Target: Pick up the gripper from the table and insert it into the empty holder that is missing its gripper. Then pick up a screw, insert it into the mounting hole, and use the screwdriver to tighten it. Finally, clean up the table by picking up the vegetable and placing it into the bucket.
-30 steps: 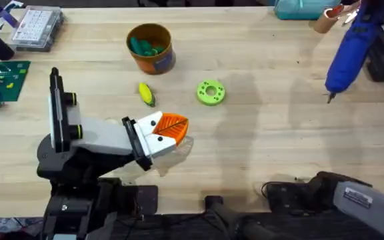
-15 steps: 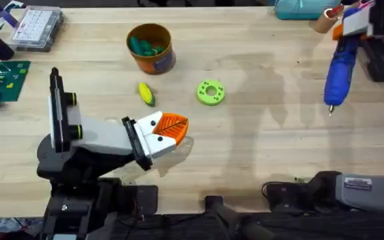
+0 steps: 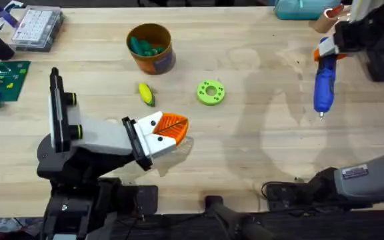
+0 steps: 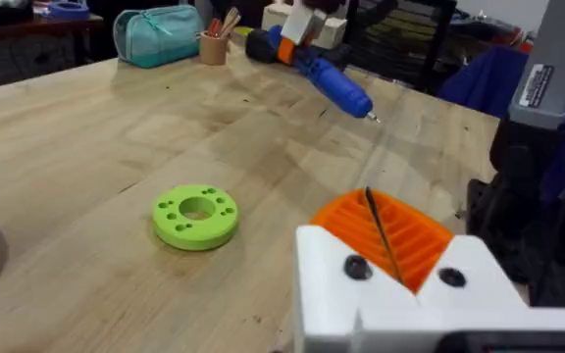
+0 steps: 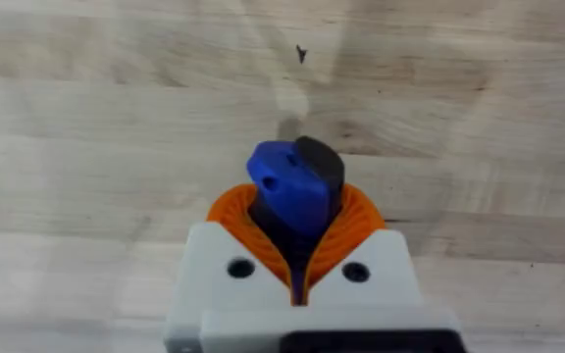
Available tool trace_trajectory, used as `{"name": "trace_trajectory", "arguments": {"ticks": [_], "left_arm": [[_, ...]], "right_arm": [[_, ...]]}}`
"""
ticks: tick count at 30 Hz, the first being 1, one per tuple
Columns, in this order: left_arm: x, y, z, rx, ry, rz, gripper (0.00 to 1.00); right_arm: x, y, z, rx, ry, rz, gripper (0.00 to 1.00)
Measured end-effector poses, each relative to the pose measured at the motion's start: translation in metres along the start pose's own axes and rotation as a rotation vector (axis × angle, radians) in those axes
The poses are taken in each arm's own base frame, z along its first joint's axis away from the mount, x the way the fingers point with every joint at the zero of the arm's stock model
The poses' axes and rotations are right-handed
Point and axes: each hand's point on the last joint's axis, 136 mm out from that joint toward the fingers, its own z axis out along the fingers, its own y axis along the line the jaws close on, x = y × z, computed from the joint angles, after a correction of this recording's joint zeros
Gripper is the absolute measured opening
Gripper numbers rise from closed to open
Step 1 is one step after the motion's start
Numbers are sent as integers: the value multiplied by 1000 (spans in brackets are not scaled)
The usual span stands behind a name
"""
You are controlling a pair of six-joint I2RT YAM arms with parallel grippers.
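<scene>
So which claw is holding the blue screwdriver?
The right claw, up at the table's far right, grips the blue screwdriver. The left claw holds nothing.

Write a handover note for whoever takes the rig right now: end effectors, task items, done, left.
Right end effector: shut on the screwdriver, held above the table at the far right, bit pointing down and toward the arms' bases.
Left end effector: shut, holding nothing, well above the table near its base.
Vegetable: lying on the table between the bucket and the left end effector. The bucket already holds dark green pieces.
Green ring: flat on the table, mid-table.
Done: screwdriver picked up.
Left: the vegetable is not yet in the bucket. No holder or screw identifiable, so confirm those steps yourself.
</scene>
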Motion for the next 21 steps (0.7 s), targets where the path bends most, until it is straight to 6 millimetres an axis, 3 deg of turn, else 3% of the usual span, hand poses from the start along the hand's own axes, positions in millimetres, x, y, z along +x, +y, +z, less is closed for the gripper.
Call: {"name": "trace_trajectory", "arguments": {"ticks": [21], "left_arm": [[0, 1, 0, -8, -2, 2, 5]], "right_arm": [[4, -26, 82, 76, 140, 7, 26]]}}
